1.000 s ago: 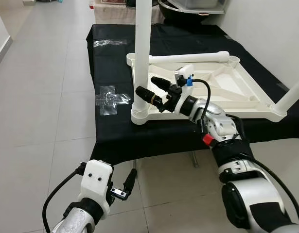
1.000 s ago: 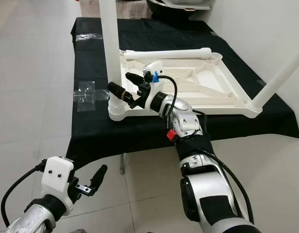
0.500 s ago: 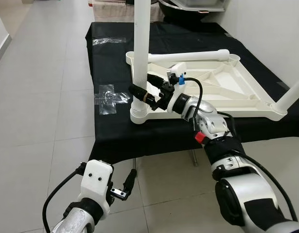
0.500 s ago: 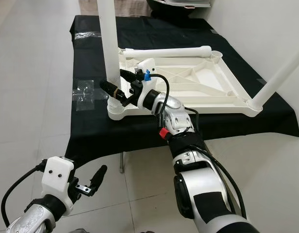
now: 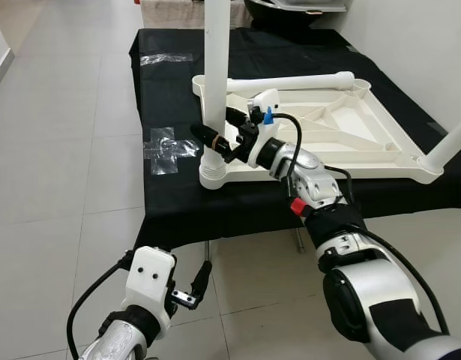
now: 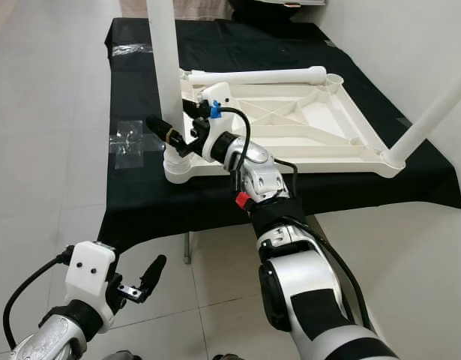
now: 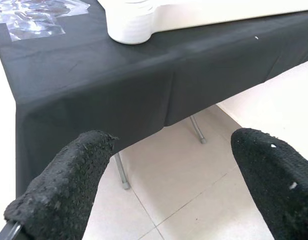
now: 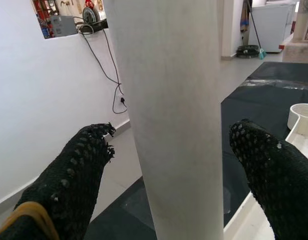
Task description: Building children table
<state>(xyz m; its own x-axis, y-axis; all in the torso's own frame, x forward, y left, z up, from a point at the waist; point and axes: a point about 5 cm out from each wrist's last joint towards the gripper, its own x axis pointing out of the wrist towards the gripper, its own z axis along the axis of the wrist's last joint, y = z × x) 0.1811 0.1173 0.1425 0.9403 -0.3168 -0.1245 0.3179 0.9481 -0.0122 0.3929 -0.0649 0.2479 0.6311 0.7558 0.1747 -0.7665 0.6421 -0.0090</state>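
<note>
The left gripper (image 5: 194, 289) hangs idle low over the tiled floor (image 5: 58, 187), short of the black-draped work table (image 5: 170, 202), its two black fingers spread with nothing between them.

On that cloth, just left of the assembly, sits a patch of clear crumpled tape (image 5: 164, 148). Beside it stands the upright white plastic table leg (image 5: 216, 75), seated in the round corner socket (image 5: 213, 174) of the upturned white plastic children's tabletop (image 5: 342, 131). A second white leg (image 5: 290, 82) lies flat along the tabletop's far edge, and a third (image 5: 449, 150) stands slanting out of the right-hand corner.

Over the last second the right gripper (image 5: 217, 129) has slid leftward across the ribbed underside of the tabletop and now reaches the upright leg low down, just above the socket. In the right wrist view the leg (image 8: 169, 115) stands between the two textured black fingertips (image 8: 78, 170), which are parted, one on each side, with a sliver of background showing at either edge, so no contact yet. The approach looks finished; the step in hand is probably closing on the leg, to press or twist it home in the socket.

Further right, the silver right arm stretches back from the table edge to the robot.
</note>
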